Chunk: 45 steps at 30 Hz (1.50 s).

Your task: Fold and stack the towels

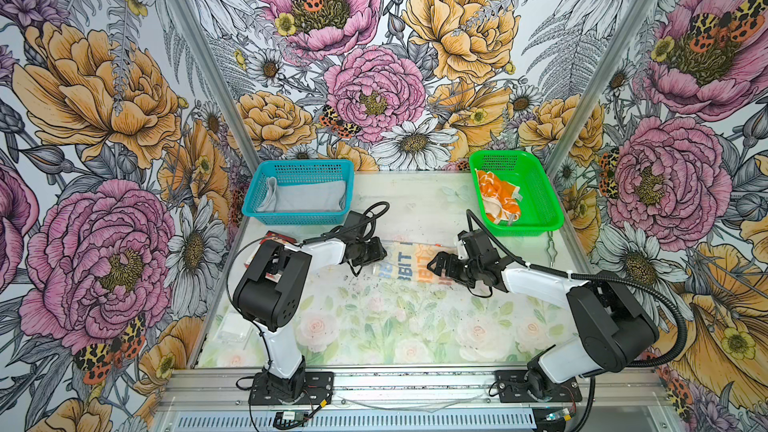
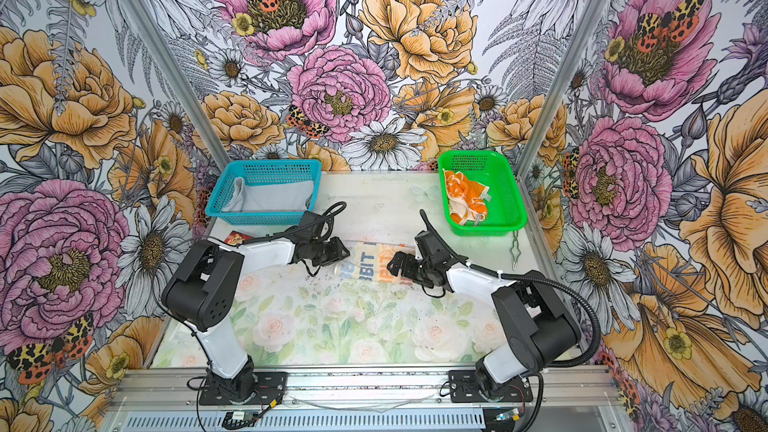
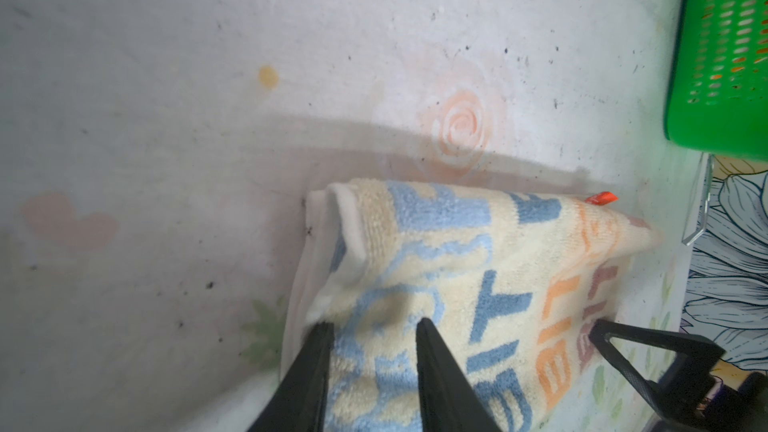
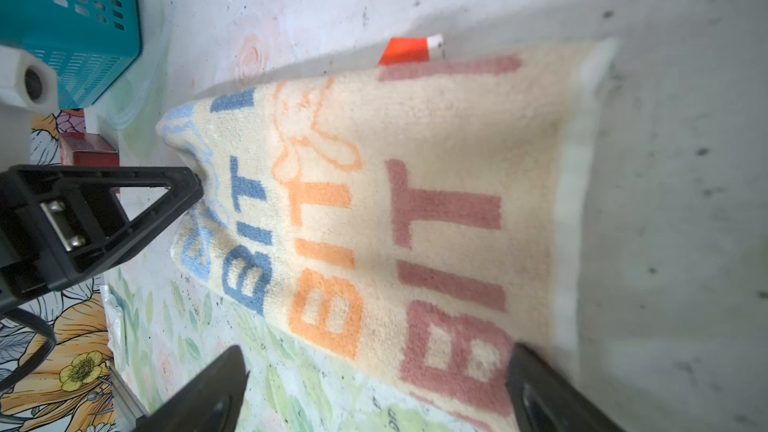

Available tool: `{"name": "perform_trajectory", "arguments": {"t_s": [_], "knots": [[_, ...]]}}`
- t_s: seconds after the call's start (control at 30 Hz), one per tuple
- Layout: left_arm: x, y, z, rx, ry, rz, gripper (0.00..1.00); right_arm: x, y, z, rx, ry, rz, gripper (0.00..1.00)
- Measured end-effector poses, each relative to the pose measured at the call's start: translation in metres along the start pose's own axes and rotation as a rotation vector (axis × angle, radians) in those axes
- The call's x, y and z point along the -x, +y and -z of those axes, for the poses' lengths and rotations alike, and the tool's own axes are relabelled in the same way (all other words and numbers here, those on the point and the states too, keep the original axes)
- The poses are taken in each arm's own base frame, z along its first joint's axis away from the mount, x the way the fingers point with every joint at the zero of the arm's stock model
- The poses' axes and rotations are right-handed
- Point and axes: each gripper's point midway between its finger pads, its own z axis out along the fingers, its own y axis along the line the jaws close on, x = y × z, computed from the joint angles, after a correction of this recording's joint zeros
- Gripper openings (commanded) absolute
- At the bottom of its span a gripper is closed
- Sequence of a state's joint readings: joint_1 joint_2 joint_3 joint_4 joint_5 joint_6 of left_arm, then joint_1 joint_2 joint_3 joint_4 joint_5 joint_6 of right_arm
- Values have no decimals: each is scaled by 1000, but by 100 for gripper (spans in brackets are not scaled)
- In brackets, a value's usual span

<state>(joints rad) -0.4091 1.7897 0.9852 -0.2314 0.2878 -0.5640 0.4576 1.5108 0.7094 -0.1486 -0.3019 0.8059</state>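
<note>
Grey towel (image 1: 307, 197) lies in teal basket (image 1: 291, 218), orange towel (image 1: 496, 197) in green basket (image 1: 538, 201) — left gripper (image 3: 372, 328) pinches cream towel (image 1: 415, 261), right gripper (image 4: 378, 351) wide apart, empty.

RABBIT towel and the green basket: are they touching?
Apart. The left wrist view shows bare table between the RABBIT towel and the green basket; both top views show the same gap.

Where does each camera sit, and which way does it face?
Top views: high in front, facing down toward the back wall; whole arms, left gripper, right gripper show.
Left wrist: on the left arm, facing RABBIT towel and green basket; own fingers, one right finger.
Right wrist: on the right arm, facing RABBIT towel and teal basket; own fingers, one left finger.
Shared: RABBIT towel in all four.
</note>
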Motion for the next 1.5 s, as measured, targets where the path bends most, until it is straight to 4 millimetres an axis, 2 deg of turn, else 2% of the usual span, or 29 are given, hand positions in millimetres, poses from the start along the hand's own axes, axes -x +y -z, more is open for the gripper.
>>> {"name": "perform_trajectory", "arguments": {"t_s": [0.1,0.27,0.4,0.53,0.6,0.67,0.73,0.8,0.93,1.07,1.2,1.5], "knots": [[4,3,16,23,-45,-23,47,0,-10,6,-54,-7,5,99],[15,-2,46,-17,-115,-23,48,5,-15,13,-118,-7,45,99],[11,5,33,-63,-72,7,49,26,9,17,-88,-31,122,99],[-11,19,17,-66,-2,46,50,46,42,20,-30,-66,211,99],[-13,18,15,-79,11,57,51,54,56,17,-1,-67,237,99],[-13,15,15,-96,11,59,52,58,62,8,15,-58,242,99],[-12,14,14,-109,14,66,54,55,59,-6,14,-26,239,99],[-12,14,12,-132,27,82,56,48,47,-22,-10,15,224,99],[-10,14,13,-176,42,111,60,42,27,-39,-47,63,199,99],[-11,11,12,-215,60,117,59,49,25,-39,-32,55,190,99],[-9,1,4,-302,73,122,60,54,23,-38,-21,48,184,99],[-8,-15,-4,-440,74,139,60,55,24,-40,-14,51,184,99]]}}
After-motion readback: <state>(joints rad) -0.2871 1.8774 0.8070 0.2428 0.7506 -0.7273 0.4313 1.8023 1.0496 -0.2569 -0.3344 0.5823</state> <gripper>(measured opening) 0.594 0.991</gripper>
